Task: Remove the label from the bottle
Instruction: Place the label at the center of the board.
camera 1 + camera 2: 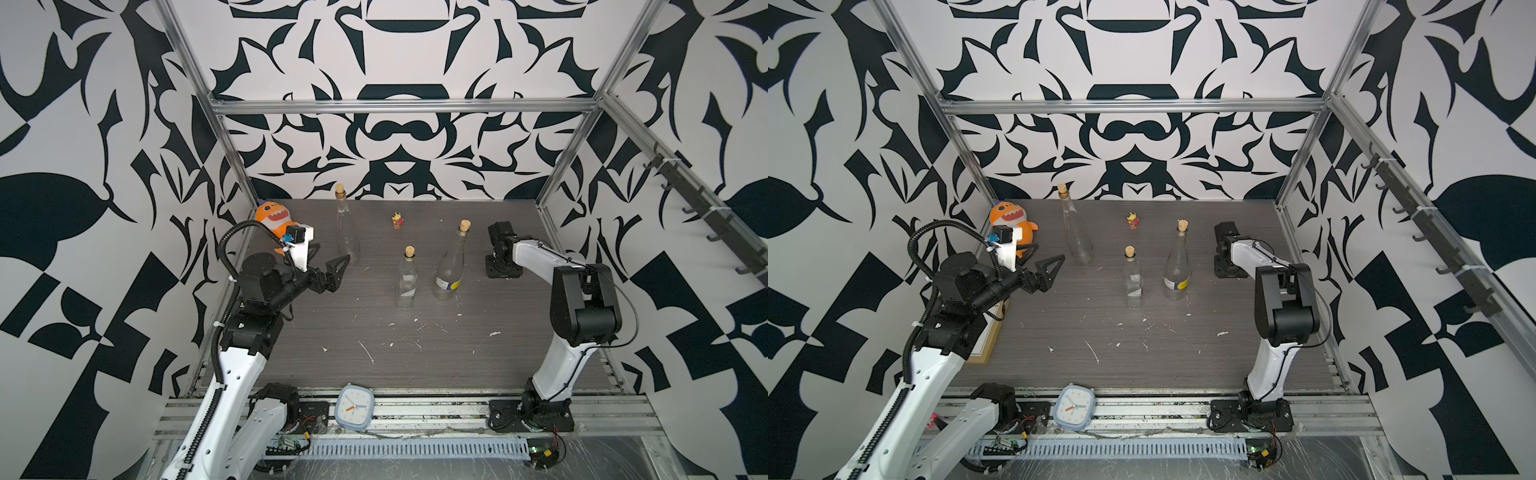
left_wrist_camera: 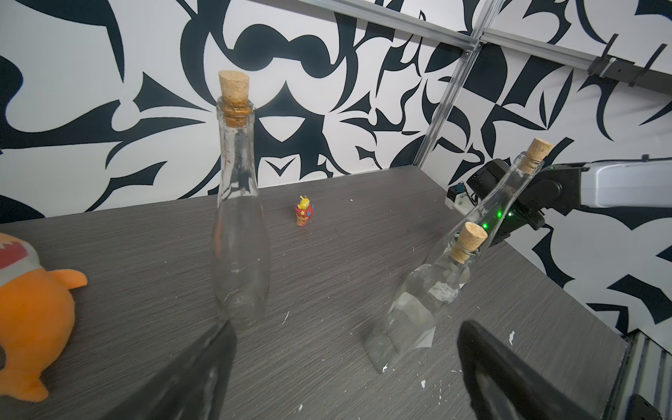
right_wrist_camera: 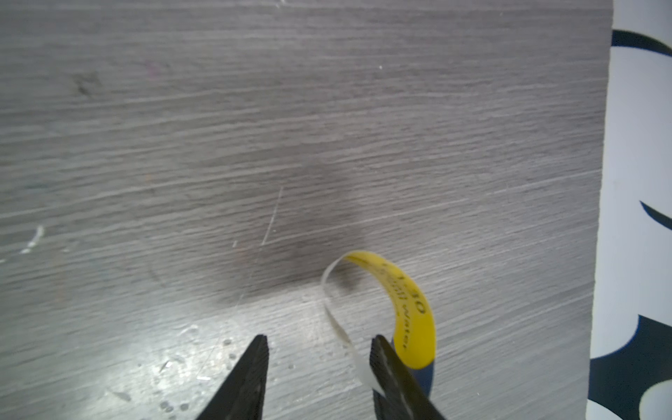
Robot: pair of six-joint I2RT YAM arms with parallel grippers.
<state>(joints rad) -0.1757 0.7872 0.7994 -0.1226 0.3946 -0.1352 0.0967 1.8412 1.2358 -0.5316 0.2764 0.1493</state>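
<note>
the right claw [image 3: 319,343] hangs over the grey table [image 3: 254,127] with its two black tips apart and bare wood grain showing between them. a curled label strip [image 3: 407,309], yellow with dark print outside and white inside, clings to one finger [image 3: 392,382]; we see nothing pinched between the jaws. in both top views this claw points down at the far right part of the table, near the labelled bottle [image 1: 453,262]. that bottle stands upright with a cork in its neck, and a label patch [image 1: 448,284] of white, yellow and blue sits low on its glass. the left claw [image 1: 330,255] is spread wide and holds nothing, hovering over the left side of the table beside the tall bottle [image 1: 347,232]. a small bottle [image 1: 406,280], also corked, stands just beside the labelled one. we also note an orange plush toy [image 1: 270,218] in the far left corner, a tiny figurine [image 1: 397,220] near the back wall, white scraps [image 1: 365,351] scattered on the table, and a clock [image 1: 354,406] on the front rail.
</note>
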